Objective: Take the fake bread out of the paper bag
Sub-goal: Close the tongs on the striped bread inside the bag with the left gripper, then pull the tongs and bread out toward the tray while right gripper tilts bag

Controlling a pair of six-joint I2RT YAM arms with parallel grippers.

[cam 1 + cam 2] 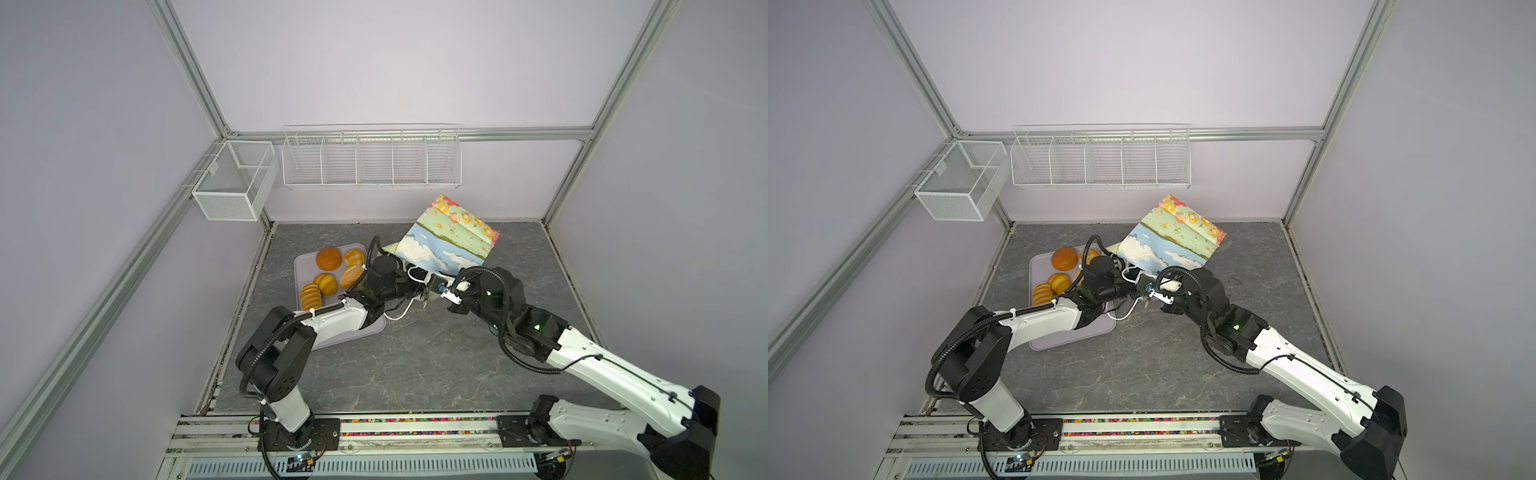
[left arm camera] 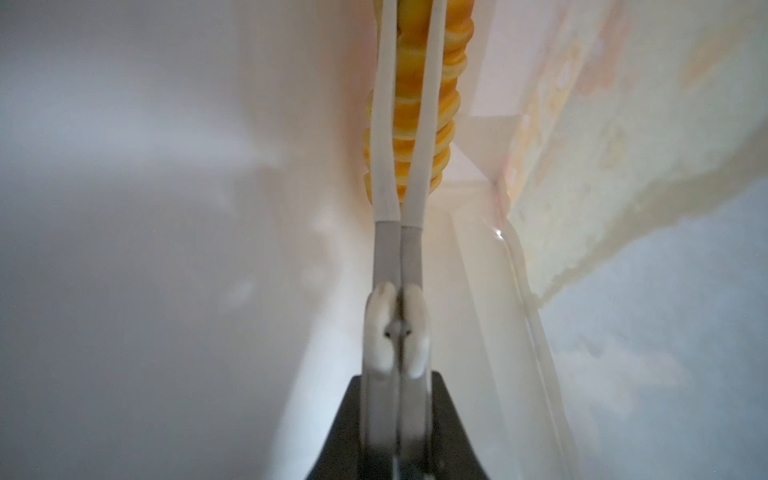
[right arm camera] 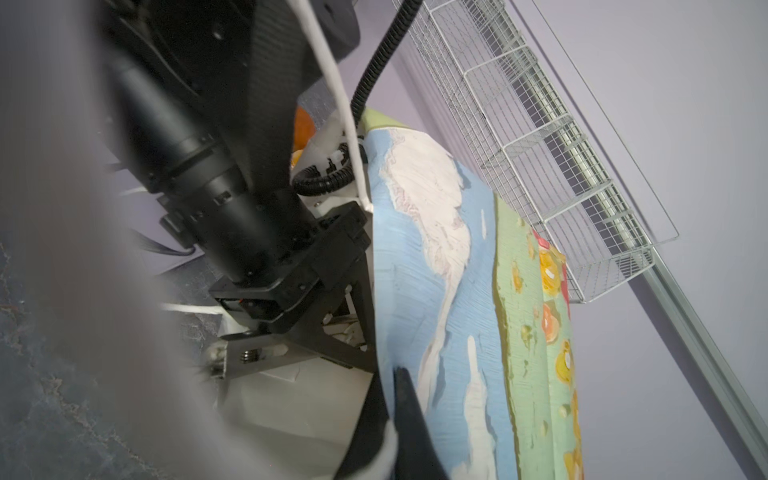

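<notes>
Nearest the left wrist camera, the left gripper (image 2: 409, 83) is seen deep inside the tall paper gift bag (image 1: 449, 237), which is printed with sky, clouds and flowers. Its long white fingers (image 2: 384, 124) are pressed together low down and bowed a little apart at the tips, right over a long ridged golden toy loaf (image 2: 449, 106). Whether the loaf is truly pinched cannot be told.

The loaf is laid the same way as the fingers, straight ahead of them, toward the bag's bottom. So a straight pull back to the mouth is judged to be needed, and the left arm is the nearer one.

The bag's wall by the mouth is pinched by the closed right gripper (image 3: 386, 407), and the bag is held tipped.

Five other golden toy breads (image 1: 328, 259) are laid on a pale flat tray (image 1: 300, 270) just beside the bag, on the dark grey stone-look table (image 1: 415, 365). Lilac walls and white wire baskets (image 1: 370, 162) are found behind.
</notes>
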